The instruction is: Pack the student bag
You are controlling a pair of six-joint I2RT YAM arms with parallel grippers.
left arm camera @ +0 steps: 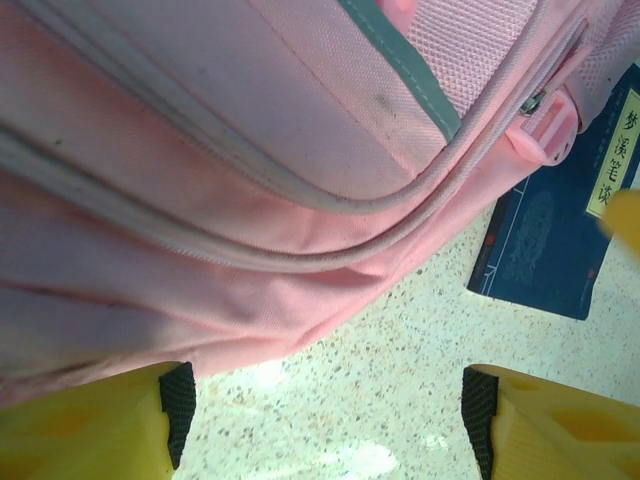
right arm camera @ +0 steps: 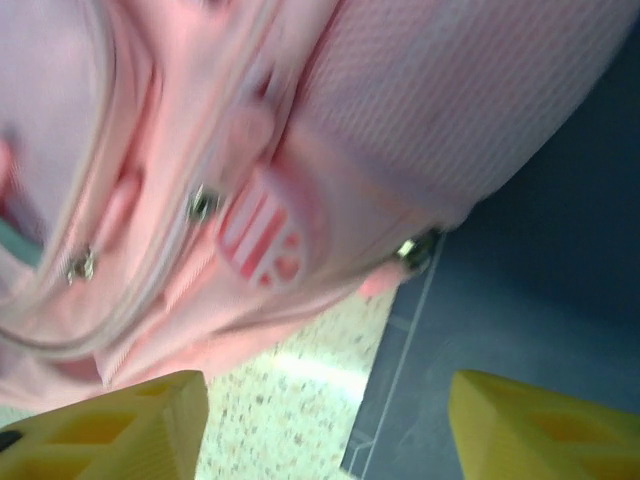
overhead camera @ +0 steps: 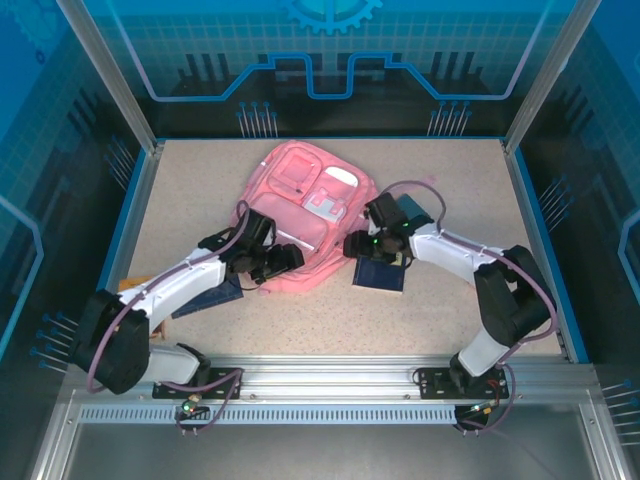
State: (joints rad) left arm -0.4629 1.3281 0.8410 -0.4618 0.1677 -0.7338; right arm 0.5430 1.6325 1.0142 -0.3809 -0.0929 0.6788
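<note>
Left wrist shows left pincer (left arm camera: 325,425) wide apart by student bag (left arm camera: 250,190); right pincer (right arm camera: 325,425) seemingly likewise.

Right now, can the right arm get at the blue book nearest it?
Probably yes. The right gripper hovers open over the book, nothing between them. The bag seems to overlap the book's edge there, so that side may be awkward to grab.
</note>
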